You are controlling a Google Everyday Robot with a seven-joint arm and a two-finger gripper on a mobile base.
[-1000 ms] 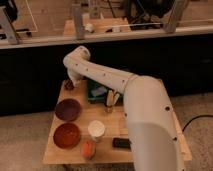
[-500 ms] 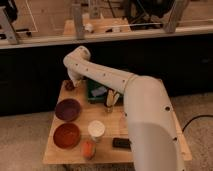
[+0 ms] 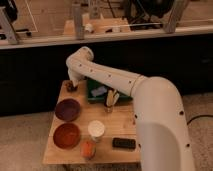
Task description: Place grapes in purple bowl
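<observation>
My white arm reaches from the lower right across the wooden table (image 3: 117, 131) to its far left corner. There my gripper (image 3: 71, 86) points down at the tabletop, shut. A small dark clump right at its tip may be the grapes (image 3: 72, 89); I cannot tell whether it is gripped or lying on the wood. The purple bowl (image 3: 67, 109) stands just in front of the gripper, toward the near side, and looks empty.
An orange-red bowl (image 3: 66, 135) sits in front of the purple one. A white cup (image 3: 96, 129), a small orange item (image 3: 88, 148) and a flat black object (image 3: 123, 143) stand near the front edge. A green container (image 3: 95, 92) holds pale things at the back.
</observation>
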